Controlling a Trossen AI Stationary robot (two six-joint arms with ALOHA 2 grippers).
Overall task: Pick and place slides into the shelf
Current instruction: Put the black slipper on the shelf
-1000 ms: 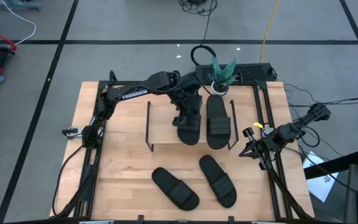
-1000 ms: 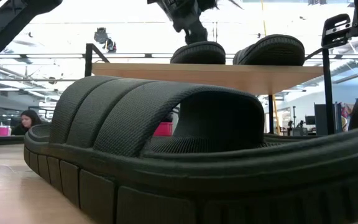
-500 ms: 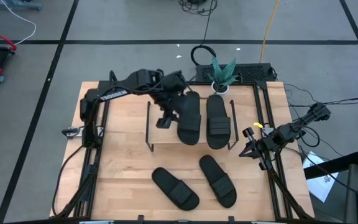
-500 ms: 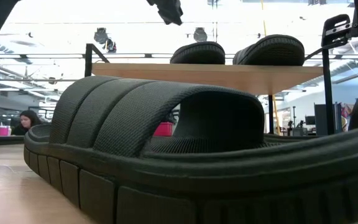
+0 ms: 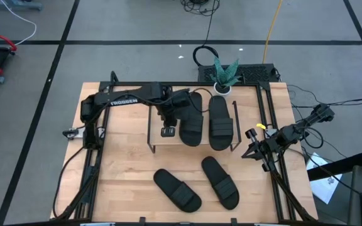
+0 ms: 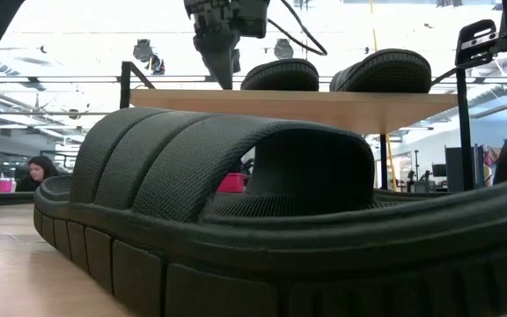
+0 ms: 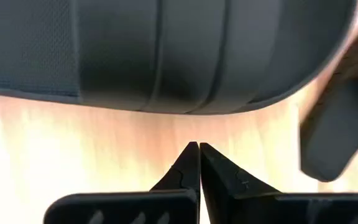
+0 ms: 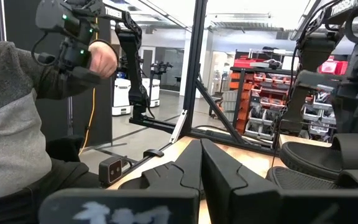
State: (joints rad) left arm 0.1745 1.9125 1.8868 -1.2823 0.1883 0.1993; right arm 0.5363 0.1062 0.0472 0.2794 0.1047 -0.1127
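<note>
Two black slides (image 5: 191, 119) (image 5: 220, 122) lie side by side, soles down, on the shelf's light wooden top board (image 5: 162, 141). Two more slides (image 5: 176, 189) (image 5: 220, 182) rest on the table nearer the front; one (image 6: 236, 202) fills the low view. My left gripper (image 5: 167, 130) points down, shut and holding nothing, just above the board, left of the left slide (image 7: 166, 56). My right gripper (image 5: 251, 150) is shut and holds nothing at the table's right edge.
A small potted plant (image 5: 224, 75) stands behind the shelf at the table's far edge. Thin black wire frames (image 5: 151, 125) (image 5: 235, 125) rise at the shelf's two ends. A person (image 8: 23, 118) with a hand-held controller sits beyond the table in the right wrist view.
My left gripper has come off the left slide on the shelf, gone toward the table's left edge, then sunk toward the top board, and it has shut. The slide stays lying on the shelf.
</note>
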